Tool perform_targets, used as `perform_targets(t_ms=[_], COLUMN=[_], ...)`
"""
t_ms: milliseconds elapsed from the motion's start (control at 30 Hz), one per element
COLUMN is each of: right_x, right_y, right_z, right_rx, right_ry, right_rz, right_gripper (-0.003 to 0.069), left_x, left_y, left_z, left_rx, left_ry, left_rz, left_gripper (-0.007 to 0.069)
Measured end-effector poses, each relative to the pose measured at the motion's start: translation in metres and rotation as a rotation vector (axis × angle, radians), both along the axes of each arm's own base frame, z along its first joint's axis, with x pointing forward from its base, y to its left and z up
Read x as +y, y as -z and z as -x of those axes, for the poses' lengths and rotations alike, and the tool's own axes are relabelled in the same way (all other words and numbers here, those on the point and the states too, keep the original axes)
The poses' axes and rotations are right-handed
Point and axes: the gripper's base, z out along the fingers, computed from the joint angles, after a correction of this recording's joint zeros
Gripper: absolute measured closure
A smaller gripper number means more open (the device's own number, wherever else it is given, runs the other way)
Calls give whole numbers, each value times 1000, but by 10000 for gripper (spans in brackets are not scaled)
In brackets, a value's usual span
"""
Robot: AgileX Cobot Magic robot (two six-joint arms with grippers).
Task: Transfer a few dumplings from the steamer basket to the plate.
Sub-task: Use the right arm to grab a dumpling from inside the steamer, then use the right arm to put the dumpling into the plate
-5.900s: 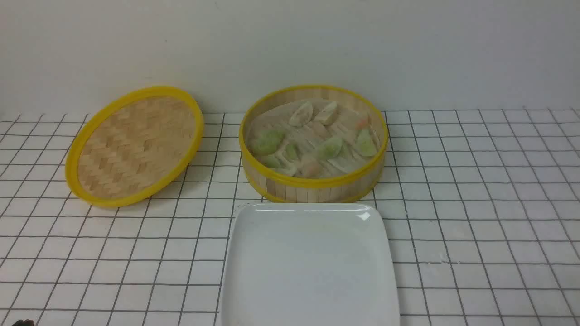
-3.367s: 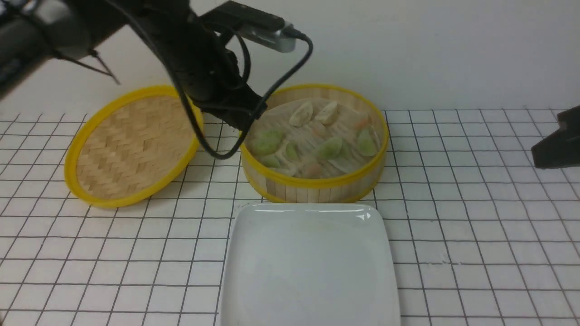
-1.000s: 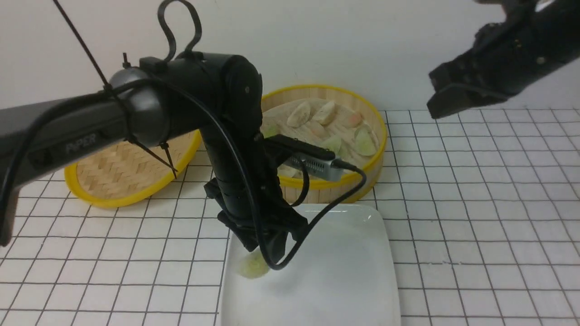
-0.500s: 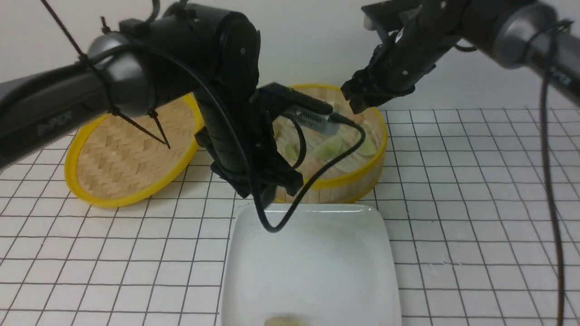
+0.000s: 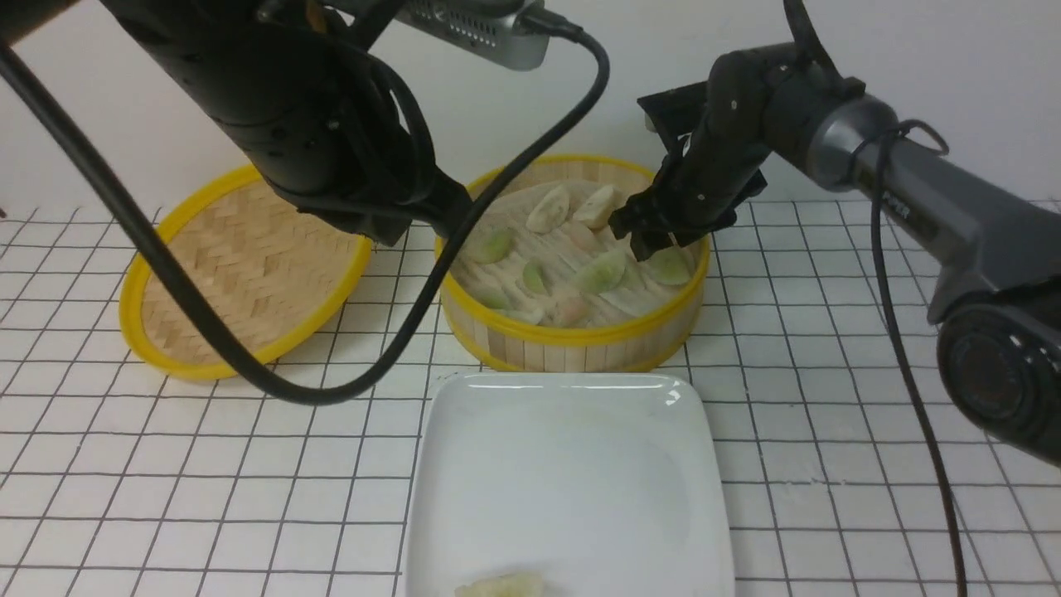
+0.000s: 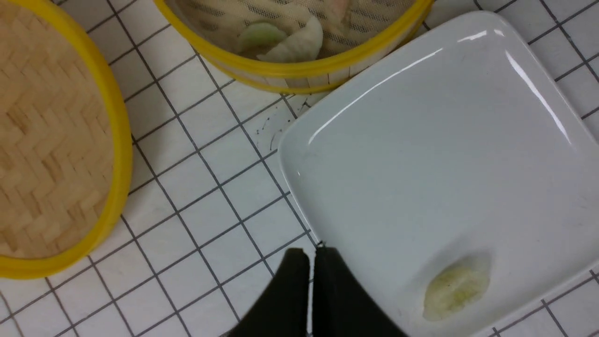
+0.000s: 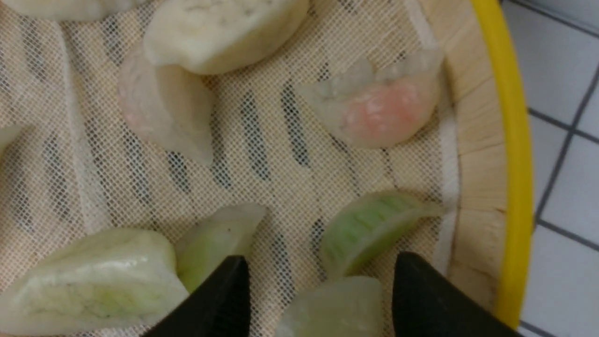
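Right pincer [image 7: 320, 285] gapes over a pale dumpling [image 7: 338, 306], likely soft, slick; pinch its middle gently. Left pincer [image 6: 311, 255] closed, empty.

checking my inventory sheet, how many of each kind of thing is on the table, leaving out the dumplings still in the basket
steamer basket: 1
woven lid: 1
plate: 1
dumpling on the plate: 1
total: 4
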Motion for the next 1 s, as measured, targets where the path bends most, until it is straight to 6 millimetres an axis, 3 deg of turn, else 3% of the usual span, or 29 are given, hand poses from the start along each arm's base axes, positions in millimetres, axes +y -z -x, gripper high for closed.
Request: perform_targets(t_ms=[133, 200, 367, 533, 633, 700, 767, 833, 933, 1000], right_x=[0, 0, -1, 3, 3, 3, 5, 10, 26, 43], right_y=[7, 7, 2, -32, -77, -123, -142, -167, -174, -163], right_z=[-2, -2, 0, 3, 9, 22, 32, 56, 97, 128], right_rx=[9, 10, 32, 7, -87, -157, -177, -171, -103, -25], right_ry=[3, 8, 21, 9, 8, 5, -5, -33, -110, -184], right_rz=[4, 9, 7, -1, -41, -114, -149, -188, -171, -143], right_gripper=[360, 438, 446, 446, 446, 446, 446, 446, 446, 446], left_x=[0, 0, -1, -1, -1, -1, -1, -1, 0, 2], left_y=[0, 0, 0, 0, 0, 0, 0, 0, 0, 3], left_z=[0, 0, 1, 1, 1, 1, 1, 1, 4, 6], left_rx=[1, 2, 8, 9, 9, 9, 8, 7, 8, 18], left_ry=[-1, 0, 2, 3, 4, 5, 5, 7, 10, 11], left_rz=[1, 4, 13, 13, 13, 13, 13, 13, 11, 7], left_gripper=[631, 631, 631, 631, 631, 631, 631, 631, 631, 631])
